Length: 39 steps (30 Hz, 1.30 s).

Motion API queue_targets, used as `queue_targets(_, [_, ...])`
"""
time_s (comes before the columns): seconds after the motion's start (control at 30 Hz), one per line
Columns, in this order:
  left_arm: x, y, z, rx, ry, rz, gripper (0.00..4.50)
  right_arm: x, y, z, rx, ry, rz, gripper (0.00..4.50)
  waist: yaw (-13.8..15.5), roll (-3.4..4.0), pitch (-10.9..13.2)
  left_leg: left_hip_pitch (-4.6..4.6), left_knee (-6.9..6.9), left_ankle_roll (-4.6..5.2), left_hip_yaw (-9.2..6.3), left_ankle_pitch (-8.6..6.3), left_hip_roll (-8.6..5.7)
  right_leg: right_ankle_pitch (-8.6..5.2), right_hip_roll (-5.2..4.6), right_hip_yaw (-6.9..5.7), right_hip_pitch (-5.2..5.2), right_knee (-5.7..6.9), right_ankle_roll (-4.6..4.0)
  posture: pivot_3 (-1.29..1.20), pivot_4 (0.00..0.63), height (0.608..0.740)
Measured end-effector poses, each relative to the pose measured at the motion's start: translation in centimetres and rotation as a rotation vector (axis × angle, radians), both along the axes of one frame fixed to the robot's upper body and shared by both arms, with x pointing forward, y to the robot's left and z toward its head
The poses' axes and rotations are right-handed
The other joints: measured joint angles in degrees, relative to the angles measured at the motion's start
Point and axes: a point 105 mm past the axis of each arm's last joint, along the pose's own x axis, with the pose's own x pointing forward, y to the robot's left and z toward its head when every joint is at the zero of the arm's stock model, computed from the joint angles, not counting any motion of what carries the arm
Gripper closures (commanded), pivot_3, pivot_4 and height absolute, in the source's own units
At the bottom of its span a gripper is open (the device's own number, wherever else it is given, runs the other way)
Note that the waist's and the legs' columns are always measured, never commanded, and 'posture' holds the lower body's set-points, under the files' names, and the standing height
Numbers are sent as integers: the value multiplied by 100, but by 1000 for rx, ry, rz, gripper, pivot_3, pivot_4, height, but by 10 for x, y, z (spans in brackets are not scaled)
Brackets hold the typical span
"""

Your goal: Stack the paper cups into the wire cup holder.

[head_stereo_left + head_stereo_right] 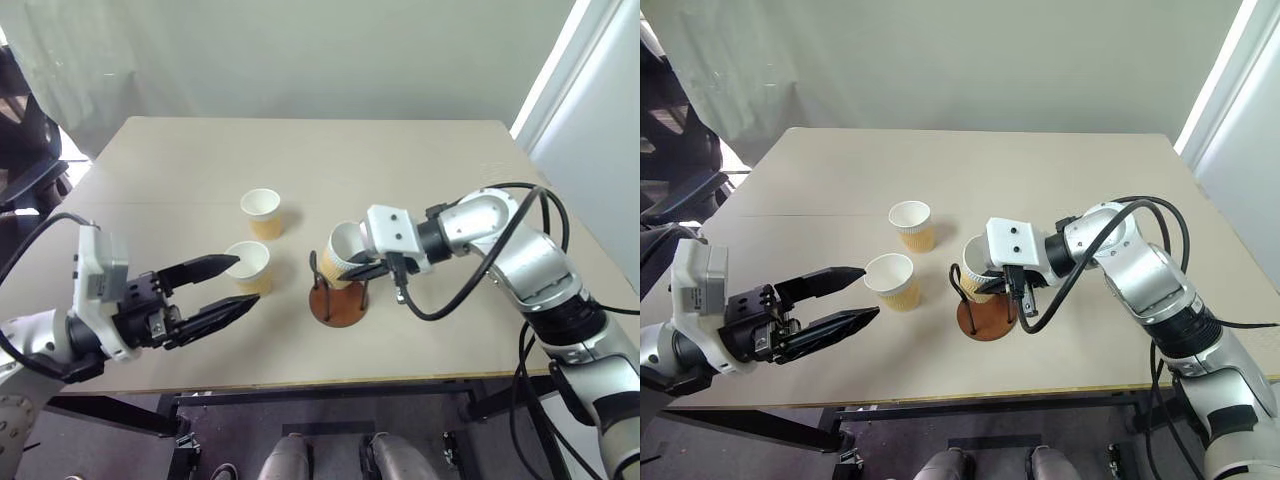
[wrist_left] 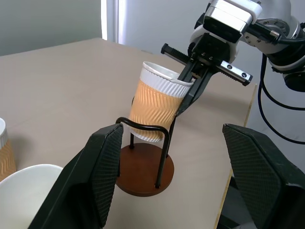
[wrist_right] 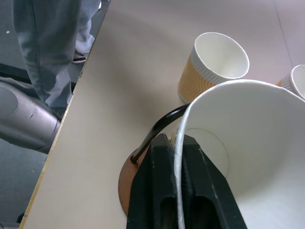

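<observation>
A tan paper cup (image 1: 336, 262) leans tilted in the wire cup holder (image 1: 338, 305), its bottom inside the black loops above the reddish-brown disc. My right gripper (image 3: 177, 143) is shut on that cup's rim wall, one finger inside and one outside. Two more paper cups stand upright on the table left of the holder, the nearer cup (image 1: 250, 265) and the farther cup (image 1: 263, 212). My left gripper (image 1: 243, 282) hovers open at the front left, its fingertips just short of the nearer cup, holding nothing.
The beige table (image 1: 420, 170) has open surface behind and to the right of the holder. The holder stands close to the table's front edge (image 1: 330, 380). A dark chair (image 1: 25, 150) sits off the left side. A person's legs (image 3: 47, 47) show past the front edge.
</observation>
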Motion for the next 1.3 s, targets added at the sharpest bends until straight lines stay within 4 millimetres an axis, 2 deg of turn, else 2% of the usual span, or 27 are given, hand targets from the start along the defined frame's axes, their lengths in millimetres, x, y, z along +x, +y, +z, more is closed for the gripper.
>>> queue_targets(0.27, [0,1,-2,16,-6,1,917,4,4,2,6,-4,-5,767,-1,0,0,0,-1,-4,0,-2,3,0,2,0,-1,0,-3,0,150,740])
queue_targets(0.4, [0,2,-3,33,-3,-5,917,10,3,12,13,-32,-14,767,-1,0,0,0,-1,-5,0,-3,3,0,2,0,-3,0,-6,0,150,740])
queue_targets(0.47, [1,6,-4,72,5,-9,917,16,-1,24,32,-59,-36,767,6,1,1,-1,-1,-6,0,-3,3,-1,2,0,-4,2,-9,0,150,740])
queue_targets(0.53, [11,14,-5,159,-2,13,917,24,-10,41,60,-99,-70,767,32,1,1,-1,-2,-6,-2,-3,4,1,3,0,-8,2,-17,0,150,740])
queue_targets(0.67, [47,30,-3,317,-62,93,917,35,-26,73,138,-183,-125,767,72,-1,-1,-1,-4,-7,-5,-4,4,4,3,0,-15,7,-29,0,150,740])
queue_targets(0.8, [65,17,-5,320,-71,16,917,43,-35,76,151,-204,-184,767,66,-5,-3,-15,-5,-19,-5,-11,3,7,3,1,-29,6,-31,0,150,740])
queue_targets(0.9, [71,7,-12,331,-44,-54,917,45,-38,77,154,-212,-204,767,66,-5,-3,-17,-16,-26,-5,-20,5,34,3,0,-36,5,14,0,150,740])
queue_targets(1.0, [73,1,-21,363,-10,-113,917,44,-41,77,149,-219,-220,767,48,-5,-3,-18,-34,-30,-5,-25,7,35,4,1,-44,-2,22,0,150,740])
queue_targets(1.3, [92,20,-31,464,-9,-44,917,42,-47,74,147,-223,-264,767,35,-5,-3,-17,-48,-27,0,-23,23,29,9,-3,-45,-5,29,0,150,740])
